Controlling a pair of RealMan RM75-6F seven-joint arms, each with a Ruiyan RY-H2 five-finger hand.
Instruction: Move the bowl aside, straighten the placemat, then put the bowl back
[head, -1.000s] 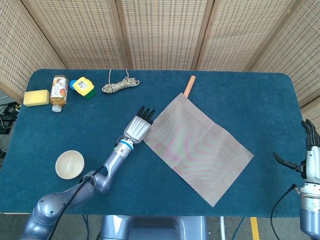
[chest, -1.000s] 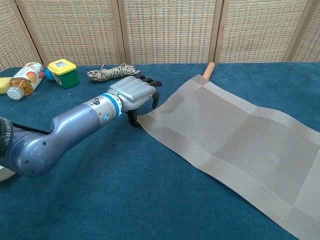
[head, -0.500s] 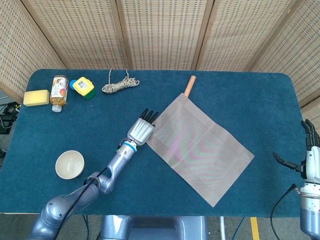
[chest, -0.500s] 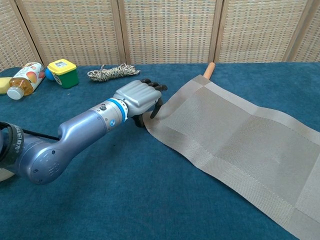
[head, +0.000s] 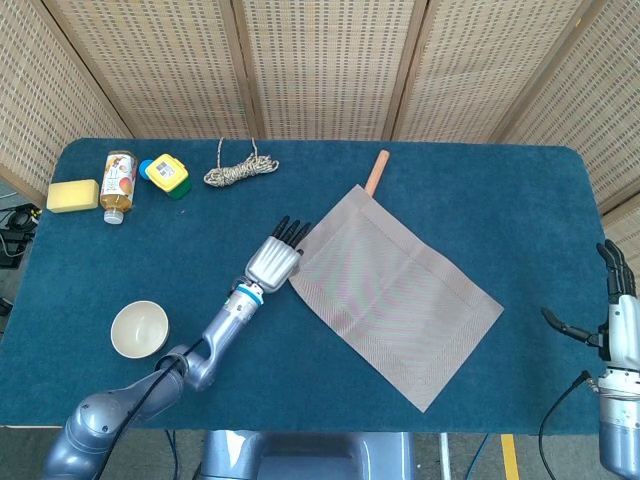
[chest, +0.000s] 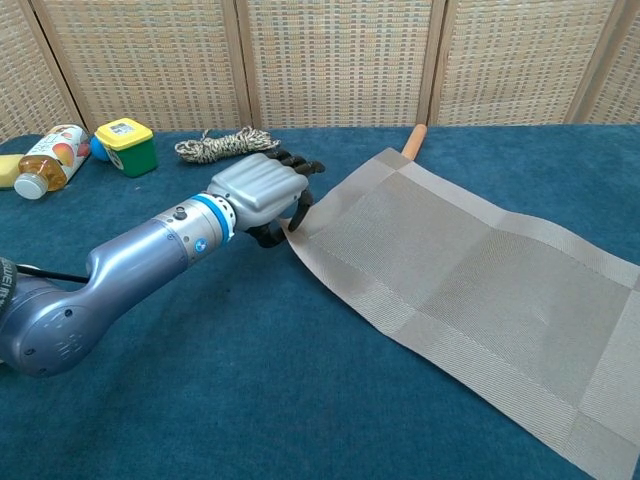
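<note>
The grey woven placemat (head: 395, 290) lies skewed on the blue table, also seen as the placemat (chest: 470, 290) in the chest view. My left hand (head: 275, 258) is at its left corner. In the chest view the left hand (chest: 262, 190) has its fingers curled over the mat's edge with the thumb below, pinching the corner. The white bowl (head: 139, 329) stands empty near the table's front left, apart from the mat. My right hand (head: 615, 320) hangs off the table's right edge with fingers spread, holding nothing.
Along the back left lie a coil of rope (head: 240, 170), a yellow-green box (head: 167, 175), a bottle (head: 118, 185) on its side and a yellow sponge (head: 72, 195). A wooden stick (head: 377, 172) pokes out from under the mat's far corner.
My left hand pushed the mat's corner rightward, then drew it back left and slightly toward me. The mat shifted with it. Bowl and right hand stayed put.
</note>
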